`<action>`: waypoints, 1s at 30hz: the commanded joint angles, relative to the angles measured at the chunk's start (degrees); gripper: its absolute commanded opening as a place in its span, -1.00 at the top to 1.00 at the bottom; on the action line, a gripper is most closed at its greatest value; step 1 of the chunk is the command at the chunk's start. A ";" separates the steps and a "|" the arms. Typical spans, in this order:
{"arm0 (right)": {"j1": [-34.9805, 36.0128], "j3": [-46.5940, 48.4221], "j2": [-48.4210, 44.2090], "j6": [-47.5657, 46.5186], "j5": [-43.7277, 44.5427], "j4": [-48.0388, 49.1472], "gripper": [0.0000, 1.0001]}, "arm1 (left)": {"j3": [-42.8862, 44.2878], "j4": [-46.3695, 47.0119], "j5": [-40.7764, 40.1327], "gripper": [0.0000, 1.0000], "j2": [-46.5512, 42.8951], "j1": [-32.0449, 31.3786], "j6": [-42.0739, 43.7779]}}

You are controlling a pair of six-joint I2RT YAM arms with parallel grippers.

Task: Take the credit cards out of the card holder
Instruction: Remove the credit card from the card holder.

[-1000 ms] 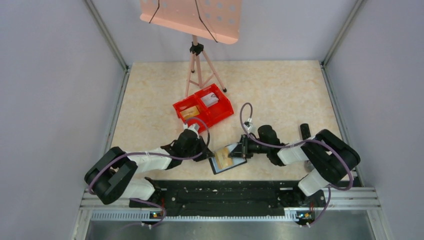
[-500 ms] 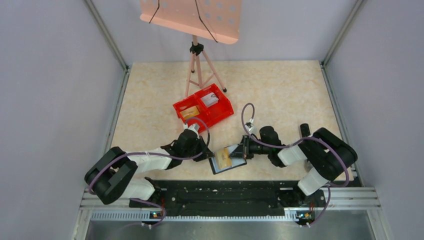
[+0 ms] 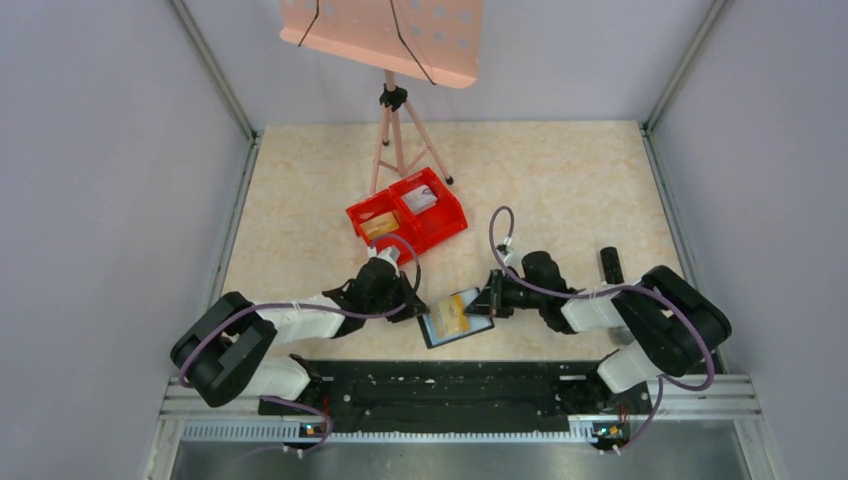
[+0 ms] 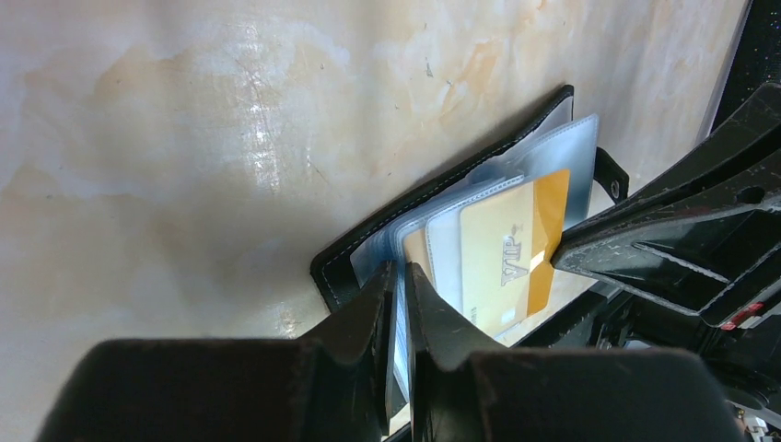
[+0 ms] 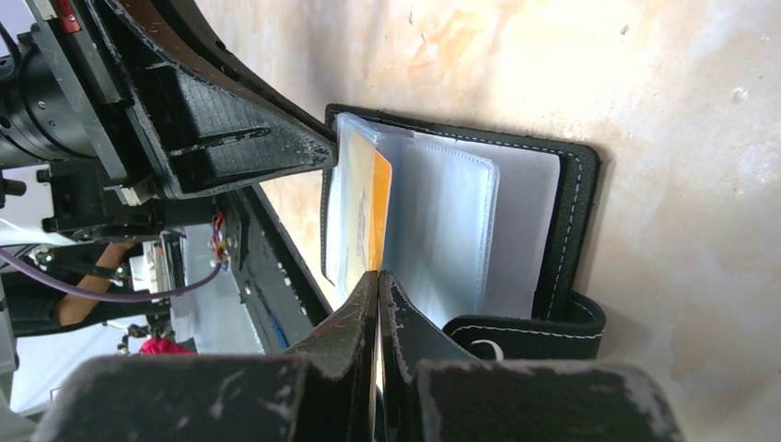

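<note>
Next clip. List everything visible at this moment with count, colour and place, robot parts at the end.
card holder: one, black with clear pockets, lying open near the table's front edge, between the two grippers.
gold card: one, tan and orange, partly out of a pocket.
second card: one tan edge showing behind the pockets; any others are hidden.
red bin: one, two compartments, behind the holder.
tan card: one, in the bin's left compartment as the top view shows it.
pale card: one, in the other compartment.
music stand: one, pink, on a tripod at the far edge.
table: one, beige marbled.
left gripper: black, shut on a clear pocket.
right gripper: black, shut on the gold card's orange edge.
</note>
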 commanded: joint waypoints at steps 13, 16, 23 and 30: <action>-3.82 2.53 -2.42 -3.71 -2.42 -3.46 1.00 | -0.09 -3.32 -1.46 0.73 1.06 -0.24 2.41; -3.79 2.00 -3.01 -3.35 -2.44 -3.20 1.00 | 0.00 -3.18 -1.44 0.73 1.22 -0.23 2.41; -5.14 1.40 -6.33 -4.14 -1.11 -5.66 1.00 | -0.22 -3.16 -1.61 0.73 1.17 -0.24 2.37; -6.02 0.93 -7.47 -4.25 -1.52 -6.37 1.00 | 0.56 -3.76 -1.31 0.72 0.26 -0.27 2.52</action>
